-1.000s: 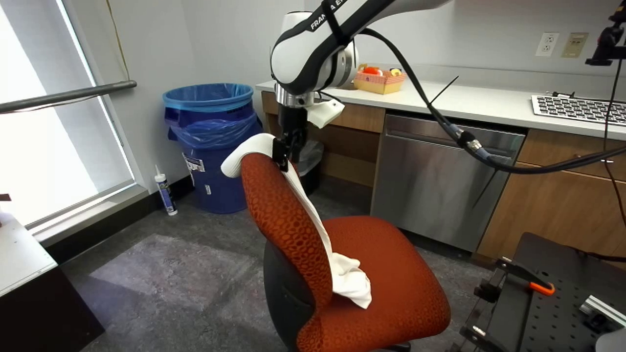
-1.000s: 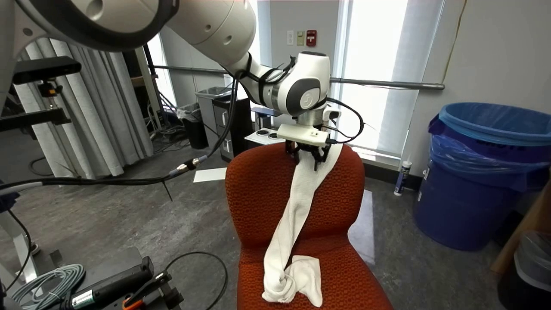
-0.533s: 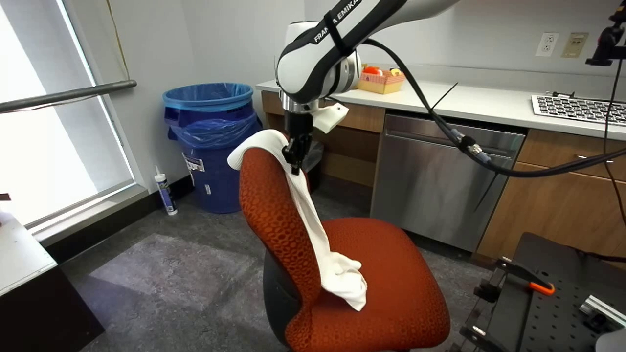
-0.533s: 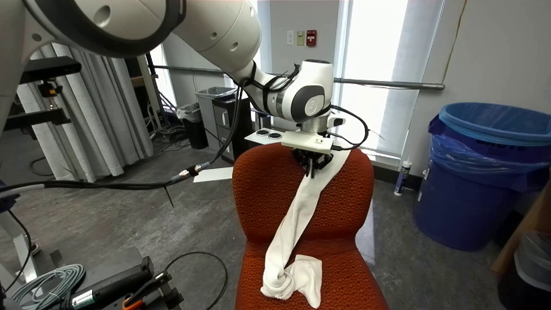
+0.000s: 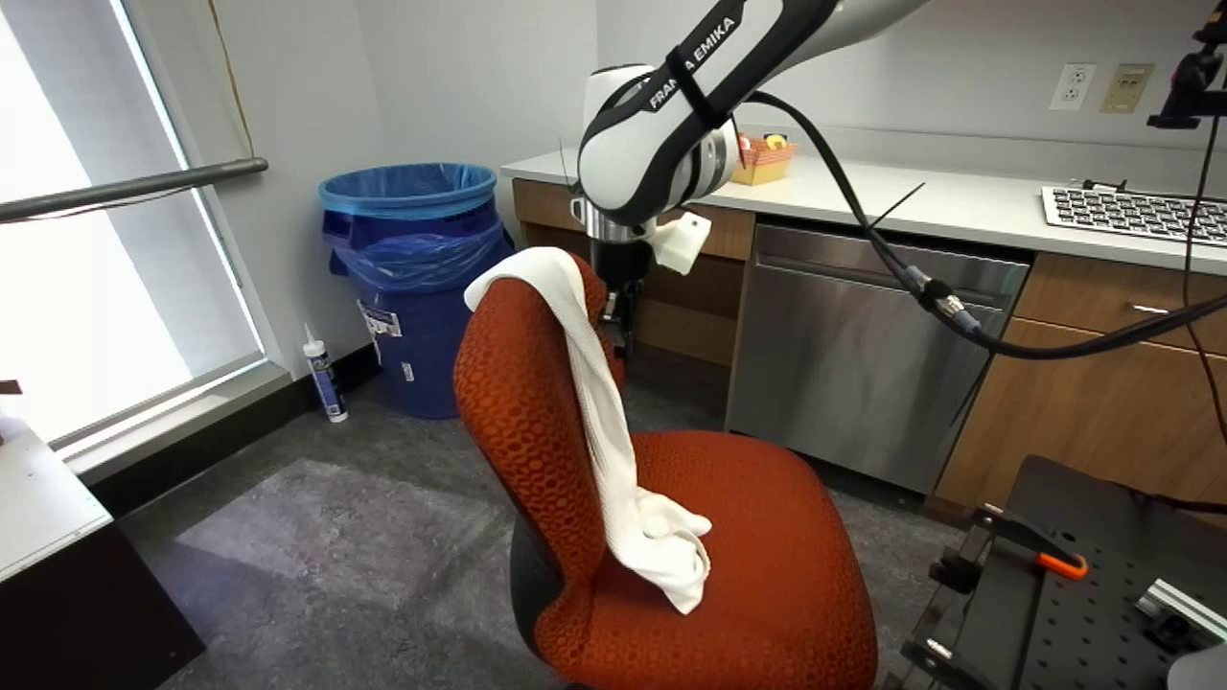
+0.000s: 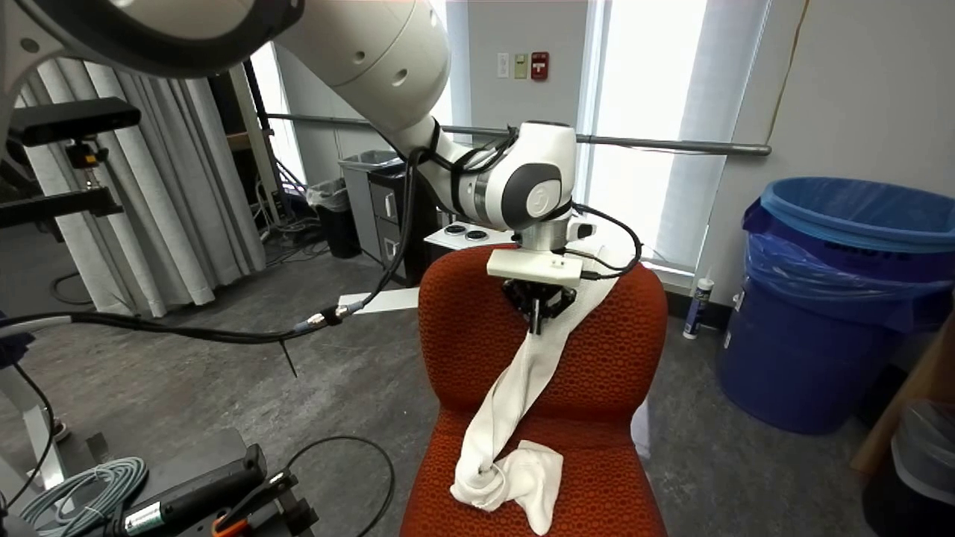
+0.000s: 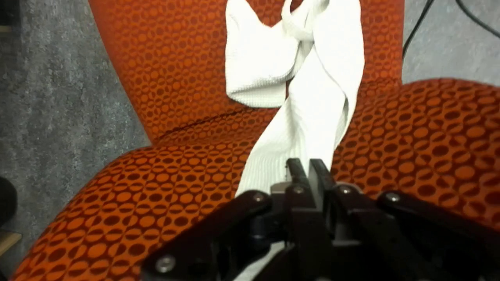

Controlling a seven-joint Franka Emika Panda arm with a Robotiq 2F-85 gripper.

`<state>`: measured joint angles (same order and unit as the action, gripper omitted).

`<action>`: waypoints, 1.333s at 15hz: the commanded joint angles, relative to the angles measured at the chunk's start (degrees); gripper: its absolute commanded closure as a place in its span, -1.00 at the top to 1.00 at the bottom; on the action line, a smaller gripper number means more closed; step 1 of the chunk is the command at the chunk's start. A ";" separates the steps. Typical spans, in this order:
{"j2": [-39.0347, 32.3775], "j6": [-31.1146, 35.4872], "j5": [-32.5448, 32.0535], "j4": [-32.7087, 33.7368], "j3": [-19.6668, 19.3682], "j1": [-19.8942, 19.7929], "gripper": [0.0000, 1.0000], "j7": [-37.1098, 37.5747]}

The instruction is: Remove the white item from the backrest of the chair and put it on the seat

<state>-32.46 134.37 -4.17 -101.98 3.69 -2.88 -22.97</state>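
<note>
The white item hangs over the top of the chair's rust-orange backrest and runs down its front. Its lower end lies crumpled on the seat. My gripper points down in front of the upper backrest. In the wrist view its fingertips are nearly together, and the white item passes beyond them. An exterior view shows a strip of backrest between the gripper and the cloth, so nothing appears pinched. The part of the cloth behind the backrest is mostly hidden.
Behind the chair are a blue bin and a steel dishwasher under a white counter. A black perforated table with tools stands near the seat. The arm's black cable loops beside the chair.
My gripper went from open to shut, moving down and away from the backrest's top edge. The chair has shifted slightly. The cloth's top end now droops closer over the backrest.
</note>
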 commanded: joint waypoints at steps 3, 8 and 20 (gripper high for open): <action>4.37 1.25 -6.23 -12.90 -1.37 1.10 -1.00 0.63; 6.54 5.94 -8.49 -15.78 -2.69 2.00 -0.45 6.22; 6.89 21.22 -22.54 -5.62 -15.90 10.98 1.00 35.29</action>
<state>-23.51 154.27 -21.86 -112.01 -7.67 4.90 4.71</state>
